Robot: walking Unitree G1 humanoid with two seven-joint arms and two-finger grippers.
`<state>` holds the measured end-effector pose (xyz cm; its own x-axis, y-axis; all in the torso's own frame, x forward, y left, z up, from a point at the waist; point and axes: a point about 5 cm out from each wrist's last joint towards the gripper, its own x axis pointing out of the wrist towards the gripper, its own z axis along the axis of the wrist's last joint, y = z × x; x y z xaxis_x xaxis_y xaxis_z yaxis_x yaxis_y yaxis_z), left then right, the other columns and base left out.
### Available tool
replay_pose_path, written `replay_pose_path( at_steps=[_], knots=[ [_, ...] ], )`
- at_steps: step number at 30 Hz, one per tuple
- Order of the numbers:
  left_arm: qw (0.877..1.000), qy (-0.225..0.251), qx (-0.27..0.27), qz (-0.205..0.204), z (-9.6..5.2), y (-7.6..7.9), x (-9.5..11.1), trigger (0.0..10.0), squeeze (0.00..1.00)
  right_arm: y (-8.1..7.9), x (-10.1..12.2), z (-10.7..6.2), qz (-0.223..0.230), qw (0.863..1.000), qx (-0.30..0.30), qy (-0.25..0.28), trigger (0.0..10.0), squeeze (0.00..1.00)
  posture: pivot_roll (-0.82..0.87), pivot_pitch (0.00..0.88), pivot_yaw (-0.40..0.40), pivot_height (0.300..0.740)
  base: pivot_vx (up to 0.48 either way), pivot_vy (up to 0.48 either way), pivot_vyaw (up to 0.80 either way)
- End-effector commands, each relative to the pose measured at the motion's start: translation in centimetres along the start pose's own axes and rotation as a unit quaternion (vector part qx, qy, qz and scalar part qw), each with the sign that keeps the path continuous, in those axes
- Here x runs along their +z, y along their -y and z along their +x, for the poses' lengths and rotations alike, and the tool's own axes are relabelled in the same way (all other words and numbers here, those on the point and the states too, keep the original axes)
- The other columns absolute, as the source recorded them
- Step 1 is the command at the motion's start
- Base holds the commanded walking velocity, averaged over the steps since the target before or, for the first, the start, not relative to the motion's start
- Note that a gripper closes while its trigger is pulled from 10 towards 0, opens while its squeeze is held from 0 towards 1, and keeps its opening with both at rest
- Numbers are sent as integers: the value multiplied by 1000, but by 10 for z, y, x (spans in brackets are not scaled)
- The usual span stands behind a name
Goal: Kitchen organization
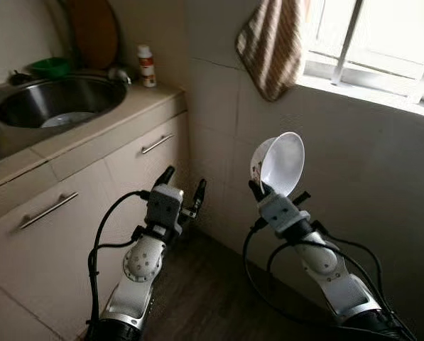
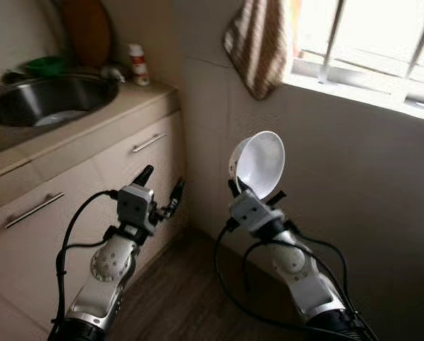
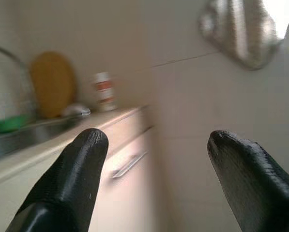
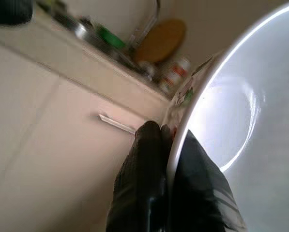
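The right gripper [image 1: 258,186] pinches the lower rim of a white bowl [image 1: 283,162], its two black fingers [image 4: 149,179] closed on either side of the thin edge, and holds the bowl upright in the air with its hollow facing the robot. The bowl hangs in front of the tiled wall [image 1: 354,163], below a striped towel [image 1: 270,44] that droops from the barred window [image 1: 382,42], and it stands well apart from the counter. The left gripper [image 1: 183,186] is raised beside it with its fingers spread wide and nothing between them, near the corner where the cabinet [image 1: 91,213] meets the wall. The cabinet front carries two bar handles [image 1: 158,143], and its counter edge [image 1: 112,128] runs toward the corner. In the counter sits a steel sink [image 1: 59,99], with a green dish [image 1: 50,67], a round board [image 1: 94,30] and a small bottle [image 1: 147,65] along its back. Between the two arms the dark wooden floor [image 1: 212,298] lies open, crossed only by the arms' black cables.
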<state>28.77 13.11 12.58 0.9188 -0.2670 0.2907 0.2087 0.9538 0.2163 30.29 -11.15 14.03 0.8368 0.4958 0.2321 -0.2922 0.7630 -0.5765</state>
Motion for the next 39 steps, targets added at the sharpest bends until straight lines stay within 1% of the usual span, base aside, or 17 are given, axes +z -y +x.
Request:
replay_pose_path(
  at_steps=[1,3,6,7,8,12,16,19,22,25,27,29,30,34,39],
  knots=[
    [1000,23,3,6,4,2,7,10000,0,10,7,6,-8,1000,-10,20,0,0,-34,0,-22,740,0,0,800],
    [1000,23,3,6,4,2,7,10000,0,10,7,6,-8,1000,-10,20,0,0,-34,0,-22,740,0,0,800],
    [999,31,6,6,5,0,10,10000,0,15,13,15,-14,999,-15,35,0,0,-28,0,-23,740,0,0,800],
    [999,38,8,9,5,-2,12,10000,0,17,18,21,-15,999,-17,45,0,0,-27,0,-23,740,480,0,800],
    [999,38,8,9,5,-2,12,10000,0,17,18,21,-15,999,-17,45,0,0,-27,0,-23,740,480,0,800],
    [999,42,10,10,6,-3,13,10000,0,19,30,36,-24,997,-12,74,0,0,-28,0,-19,740,480,0,800],
    [999,49,4,11,7,1,16,10000,0,19,46,53,-26,994,-1,106,0,0,-24,0,-22,740,480,0,800],
    [998,54,6,15,8,-1,18,10000,0,21,49,58,-24,994,-2,110,0,0,-19,0,-25,740,480,0,800],
    [998,57,14,19,9,-5,20,10000,0,25,53,64,-12,993,-11,115,0,0,-19,0,-25,740,480,0,800],
    [998,57,16,21,8,-6,20,10000,0,26,54,70,-15,993,-13,115,0,0,-9,0,-31,740,480,0,800],
    [998,57,16,21,8,-5,20,10000,0,26,55,71,-13,993,-14,116,0,0,-9,0,-31,740,480,0,800],
    [998,58,16,22,8,-5,20,10000,0,27,56,71,-1,992,-18,121,0,0,-9,0,-31,740,480,0,800],
    [998,58,17,22,8,-5,20,10000,0,27,56,72,11,992,-23,122,0,0,-9,0,-31,740,480,0,0],
    [998,56,17,23,10,-6,20,10000,0,36,53,74,20,993,-50,107,0,0,-7,0,-29,740,480,0,0],
    [998,62,15,22,10,-4,22,10000,0,46,48,76,30,992,-79,89,0,0,-5,0,-29,740,0,0,0]
  ],
)
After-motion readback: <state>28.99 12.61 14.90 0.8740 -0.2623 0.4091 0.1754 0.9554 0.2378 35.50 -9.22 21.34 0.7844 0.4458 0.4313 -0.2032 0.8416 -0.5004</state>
